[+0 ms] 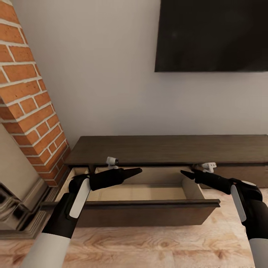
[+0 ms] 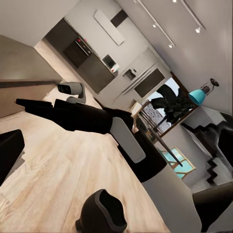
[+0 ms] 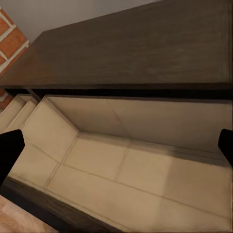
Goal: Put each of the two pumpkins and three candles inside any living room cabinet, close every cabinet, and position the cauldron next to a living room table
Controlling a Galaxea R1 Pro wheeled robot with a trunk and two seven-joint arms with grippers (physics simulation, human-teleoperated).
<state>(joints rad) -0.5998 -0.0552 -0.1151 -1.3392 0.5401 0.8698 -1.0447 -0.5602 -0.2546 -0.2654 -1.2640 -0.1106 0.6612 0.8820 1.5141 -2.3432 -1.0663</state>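
Cabinet [image 3: 136, 53] drawer pulled out, pale inside bare.

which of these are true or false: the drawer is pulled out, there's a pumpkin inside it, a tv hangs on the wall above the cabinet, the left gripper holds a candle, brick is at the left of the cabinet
1. The drawer of the cabinet is pulled out. True.
2. A pumpkin lies inside it. False: its pale inside shows bare in the right wrist view.
3. A dark TV hangs on the wall above the cabinet. True.
4. The left gripper holds a candle. False: nothing shows between its fingers.
5. The brick fireplace stands at the cabinet's left. True.
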